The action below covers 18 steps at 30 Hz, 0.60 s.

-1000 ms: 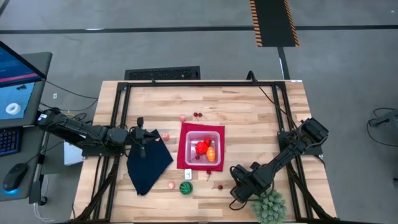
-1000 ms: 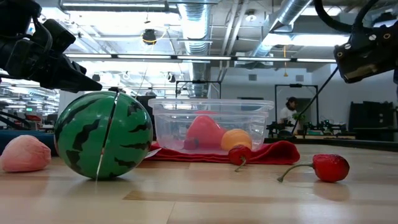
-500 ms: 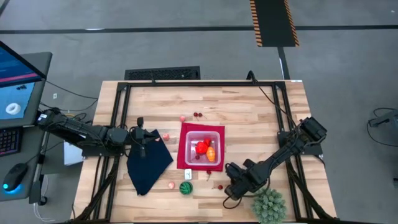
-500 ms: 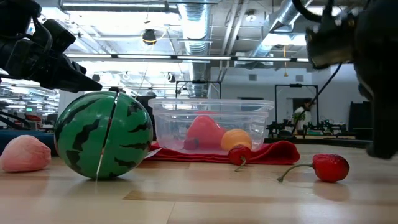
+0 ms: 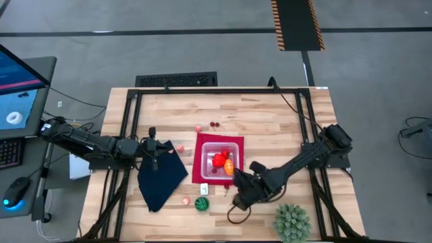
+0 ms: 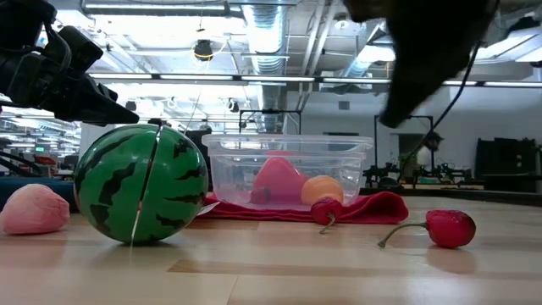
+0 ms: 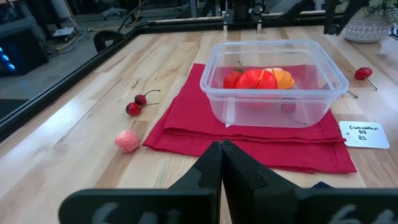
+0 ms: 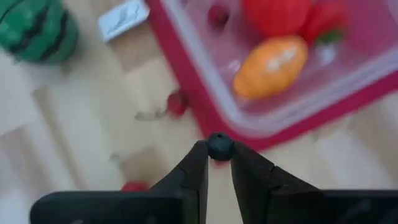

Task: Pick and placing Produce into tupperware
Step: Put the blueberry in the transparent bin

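The clear tupperware stands on a red mat and holds red and orange produce. Loose on the table lie a green striped ball, two cherries, pink pieces and two small red fruits. My right gripper hangs over the mat's near edge by the tupperware's near right corner, shut on a small dark round fruit. My left gripper is shut with nothing in it, at the table's left over a navy cloth. My right gripper pinches the small dark round fruit between its two fingertips. The fingers come from above, slanting down. The fruit is lifted clear of the table and the mat.
A spiky green plant ball sits near the table's near right corner. A white label card lies just in front of the mat. Bare wood shows to the right of the tupperware and along the far edge.
My right gripper has left the spot beside the spiky plant ball, going toward the table's left and far side and rising, up to the tupperware's near right corner. Its wrist has rolled on the way.
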Each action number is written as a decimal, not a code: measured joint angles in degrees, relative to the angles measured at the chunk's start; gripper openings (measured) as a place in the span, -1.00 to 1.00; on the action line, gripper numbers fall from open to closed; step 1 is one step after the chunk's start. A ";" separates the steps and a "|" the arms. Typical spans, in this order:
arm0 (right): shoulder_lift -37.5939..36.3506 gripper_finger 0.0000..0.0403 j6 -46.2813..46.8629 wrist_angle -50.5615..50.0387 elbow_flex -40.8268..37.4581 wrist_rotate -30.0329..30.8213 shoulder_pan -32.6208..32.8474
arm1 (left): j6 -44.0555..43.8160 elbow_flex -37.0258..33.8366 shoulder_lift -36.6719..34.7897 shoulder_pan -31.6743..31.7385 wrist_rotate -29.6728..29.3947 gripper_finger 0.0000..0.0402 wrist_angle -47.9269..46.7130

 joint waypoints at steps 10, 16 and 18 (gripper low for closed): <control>-0.02 -0.59 -9.64 2.97 0.03 4.33 -5.16 | 0.00 0.00 0.00 0.00 0.00 -1.00 0.01; -0.02 -0.59 -13.59 5.42 0.03 4.18 -7.31 | 0.00 -0.01 0.01 0.00 0.00 -1.00 0.01; -0.02 -0.59 -15.40 6.71 0.03 4.16 -7.72 | -0.02 0.01 0.00 0.00 -0.01 -1.00 0.01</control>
